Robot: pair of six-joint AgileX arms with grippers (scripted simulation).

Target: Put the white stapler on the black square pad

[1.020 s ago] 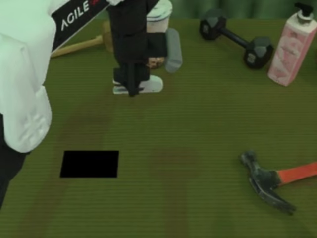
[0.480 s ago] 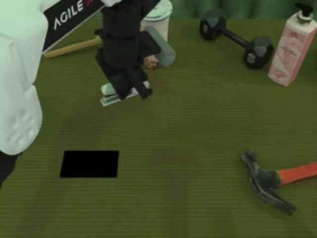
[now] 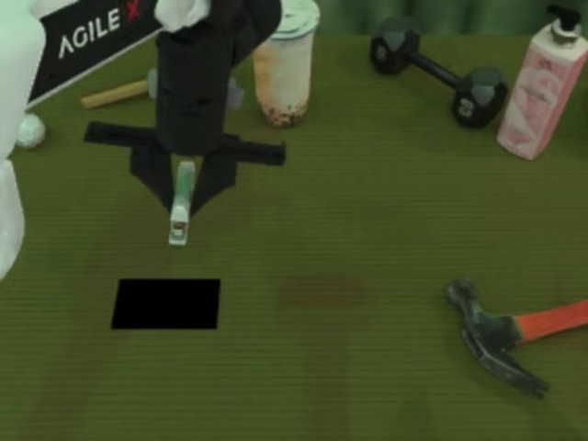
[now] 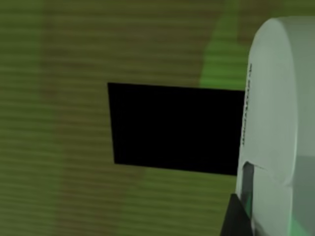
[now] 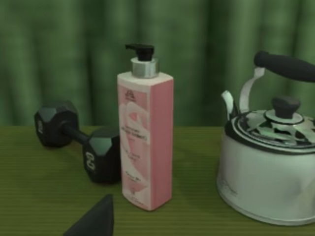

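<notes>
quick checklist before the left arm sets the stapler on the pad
1. Stapler held by left end effector: ok, it sits between the fingers.
2. Stapler over the pad: not ok, in the top view it is beyond the pad's far edge.
3. Pad free of objects: ok, bare in the top and left wrist views.
4. Path to the pad: ok, only green table between them.
5. Stapler height above the table: cannot tell.
6. Hammer, cup and dumbbell away from the pad: ok.
</notes>
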